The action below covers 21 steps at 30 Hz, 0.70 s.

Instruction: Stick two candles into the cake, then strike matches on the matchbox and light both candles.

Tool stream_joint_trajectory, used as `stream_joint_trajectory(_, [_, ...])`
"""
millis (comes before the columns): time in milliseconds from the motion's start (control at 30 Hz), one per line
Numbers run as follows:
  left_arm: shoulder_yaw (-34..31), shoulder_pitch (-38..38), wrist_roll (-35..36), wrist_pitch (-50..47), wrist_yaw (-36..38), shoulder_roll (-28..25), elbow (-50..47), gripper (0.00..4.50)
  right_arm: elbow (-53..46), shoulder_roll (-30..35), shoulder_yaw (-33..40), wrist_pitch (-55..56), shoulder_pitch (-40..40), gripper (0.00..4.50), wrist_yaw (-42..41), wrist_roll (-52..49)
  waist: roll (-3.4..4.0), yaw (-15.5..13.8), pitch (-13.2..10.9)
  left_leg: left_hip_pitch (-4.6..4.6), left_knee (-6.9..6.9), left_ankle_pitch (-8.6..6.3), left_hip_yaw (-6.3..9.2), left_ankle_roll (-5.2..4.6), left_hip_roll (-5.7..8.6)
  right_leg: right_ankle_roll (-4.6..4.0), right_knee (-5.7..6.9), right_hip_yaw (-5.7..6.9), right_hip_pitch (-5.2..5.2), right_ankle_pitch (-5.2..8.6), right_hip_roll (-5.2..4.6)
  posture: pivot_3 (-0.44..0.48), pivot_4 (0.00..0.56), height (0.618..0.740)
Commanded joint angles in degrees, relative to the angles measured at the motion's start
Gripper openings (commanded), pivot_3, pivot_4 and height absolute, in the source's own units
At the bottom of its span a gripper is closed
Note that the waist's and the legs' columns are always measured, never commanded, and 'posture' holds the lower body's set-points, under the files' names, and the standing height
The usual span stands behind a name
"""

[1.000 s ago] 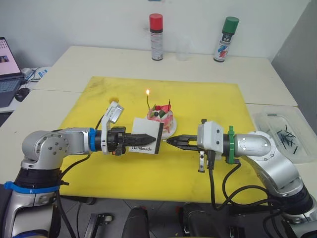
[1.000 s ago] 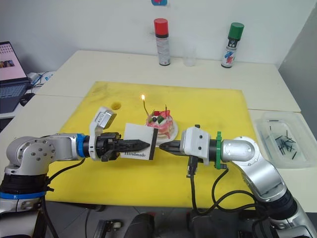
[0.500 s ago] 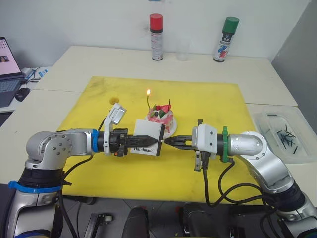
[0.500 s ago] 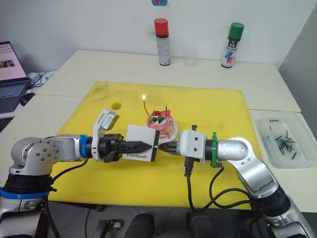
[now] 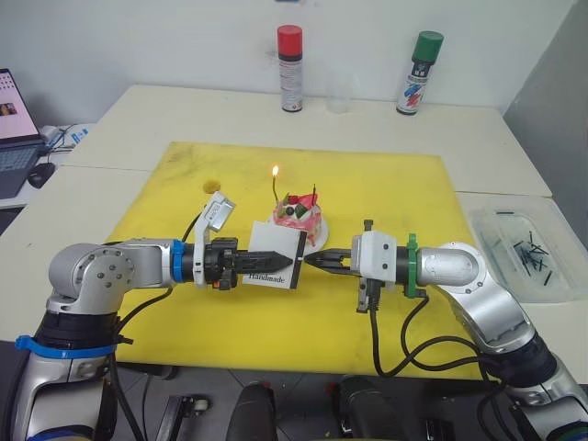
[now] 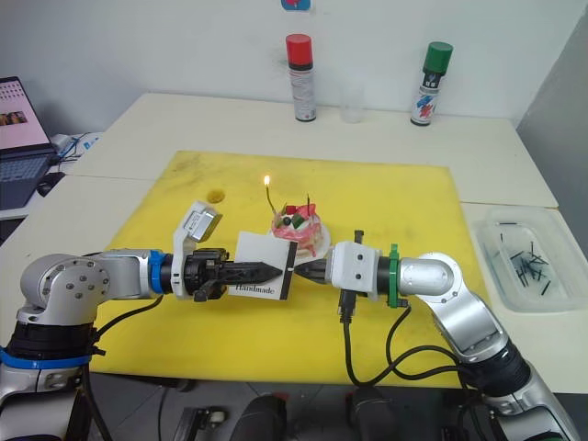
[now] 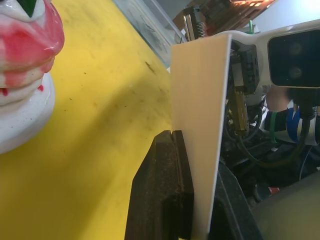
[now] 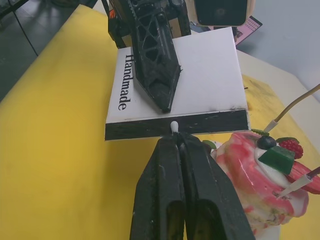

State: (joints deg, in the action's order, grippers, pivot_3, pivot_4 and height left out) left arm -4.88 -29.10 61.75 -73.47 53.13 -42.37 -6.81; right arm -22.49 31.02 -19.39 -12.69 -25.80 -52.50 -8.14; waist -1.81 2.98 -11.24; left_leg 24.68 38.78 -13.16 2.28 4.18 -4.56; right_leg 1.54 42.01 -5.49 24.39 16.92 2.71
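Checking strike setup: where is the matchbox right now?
The matchbox is held upright over the yellow mat in the left gripper, just in front of the cake, facing the right gripper.

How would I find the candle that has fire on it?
Find the big yellow mat in the middle of the tables, then the little pink-and-white cake sitting on it. Two thin candles stand in the cake. The lit candle is on the robot's left side of the cake, taller and with a small flame on top, while the other candle beside it has no flame.
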Motion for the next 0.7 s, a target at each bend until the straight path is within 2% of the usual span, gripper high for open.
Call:
stream_joint_trajectory(33, [-1.3, -1.2, 1.2, 0.2, 0.7, 0.3, -1.5, 0.00, 0.6, -0.3, -0.1, 1.0, -1.3, 0.01, -0.4, 0.8, 0.00, 0.0, 0.0, 0.00, 0.00, 0.00, 0.00, 0.00, 0.00, 0.00, 0.00, 0.00, 0.00, 0.00, 0.00, 0.000, 0.150, 0.684])
stream_joint_trajectory(467, [-1.5, -4.6, -1.5, 2.6, 2.0, -0.3, 1.1, 0.00, -3.0, 1.6, -5.3, 6.4, 0.7, 0.01, -7.3, 1.8, -0.01, -0.1, 0.0, 0.00, 0.00, 0.00, 0.01, 0.00, 0.00, 0.00, -0.01, 0.02, 0.00, 0.00, 0.00, 0.000, 0.150, 0.684])
stream_joint_trajectory(567, [-1.9, -3.9, -3.2, 3.6, 3.2, -2.5, 2.1, 0.00, -4.9, 1.9, -3.2, 4.3, 0.5, 0.01, -7.0, 0.1, 0.00, 0.0, 0.0, 0.00, 0.00, 0.00, -0.01, 0.00, 0.00, 0.00, 0.00, -0.01, 0.00, 0.00, 0.00, 0.000, 0.150, 0.684])
stream_joint_trajectory(700, [-3.3, 0.1, -4.2, 4.0, 4.2, -6.1, 1.6, 0.00, -4.6, 1.2, 2.8, -1.0, -3.5, 0.01, -3.9, -2.6, 0.07, 0.5, -0.1, -0.02, -0.01, 0.00, 0.00, 0.00, -0.02, -0.01, 0.03, -0.02, 0.02, 0.00, 0.03, 0.000, 0.150, 0.684])
